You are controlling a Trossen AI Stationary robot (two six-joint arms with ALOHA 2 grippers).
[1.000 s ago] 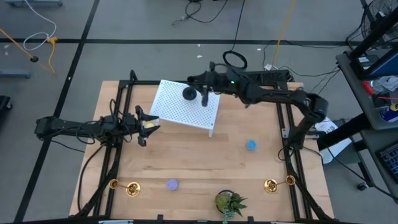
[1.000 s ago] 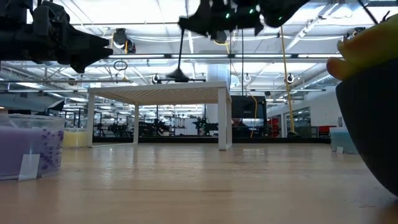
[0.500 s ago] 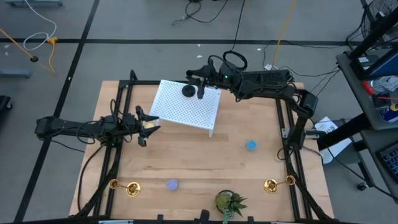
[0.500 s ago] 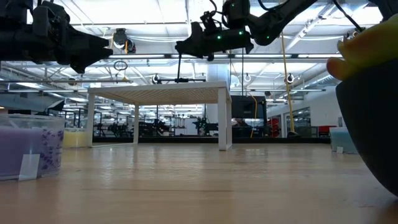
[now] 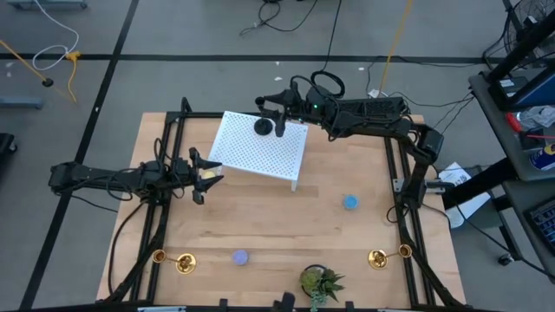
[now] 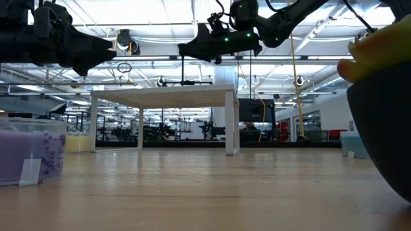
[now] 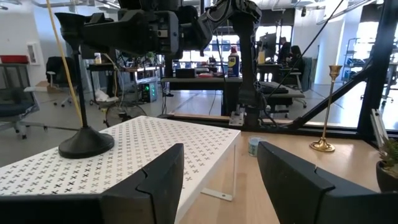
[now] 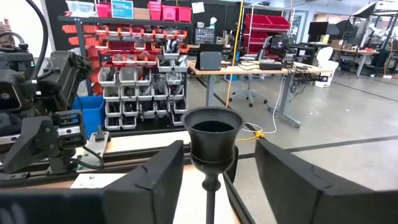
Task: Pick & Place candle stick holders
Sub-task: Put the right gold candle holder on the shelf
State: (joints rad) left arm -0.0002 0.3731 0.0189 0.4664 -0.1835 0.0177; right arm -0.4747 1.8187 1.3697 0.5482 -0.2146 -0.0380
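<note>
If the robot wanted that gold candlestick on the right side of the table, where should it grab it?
Best by the thin stem, coming from the side. The right gold candlestick stands upright on the table, as the left wrist view shows: its flared base is too wide and its cup small, so the stem fits between the fingers.

Matt black candlestick, perforated white rack, pale wood table

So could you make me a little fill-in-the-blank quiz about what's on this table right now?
1. The black candlestick stands on the white ____.
2. The gold candlesticks still on the wooden table number ____.
3. The right gripper is at the black candlestick, and its fingers are ____.
4. The potted plant sits at the table's ____ edge, the one opposite the rack.

Missing words: rack; two; open; near
</note>
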